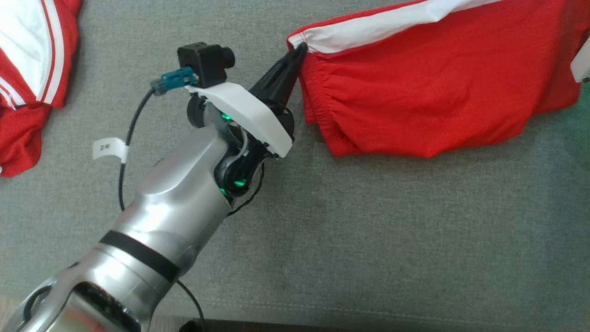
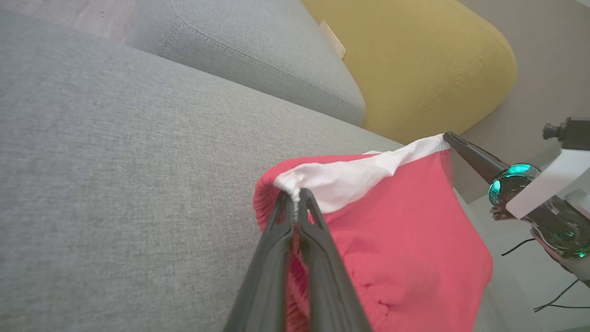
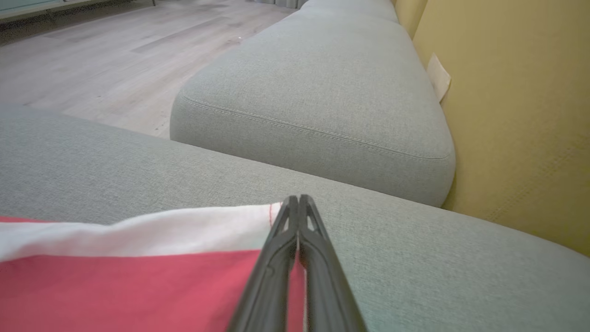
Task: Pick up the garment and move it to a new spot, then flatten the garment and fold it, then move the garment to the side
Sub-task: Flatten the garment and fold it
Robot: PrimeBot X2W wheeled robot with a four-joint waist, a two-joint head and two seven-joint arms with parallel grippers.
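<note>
The head view shows the left fingers clenched on the gathered waistband corner of the red-and-white garment, with the forearm slanting up from the lower left. The left wrist view adds the right fingers, pinched on the far white corner. The garment is stretched between them over the grey sofa cushion — bare cushion in front, a second red garment well to the left.

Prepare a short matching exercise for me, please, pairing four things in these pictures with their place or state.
Things: 1 left tool; 2 right tool; 3 second garment; 4 yellow cushion.
States: a adjoining the grey seat; b shut on the gathered corner of the red garment; c lying ungripped, far left; d shut on the red garment's flat white corner.
Pairs: 1-b; 2-d; 3-c; 4-a.
</note>
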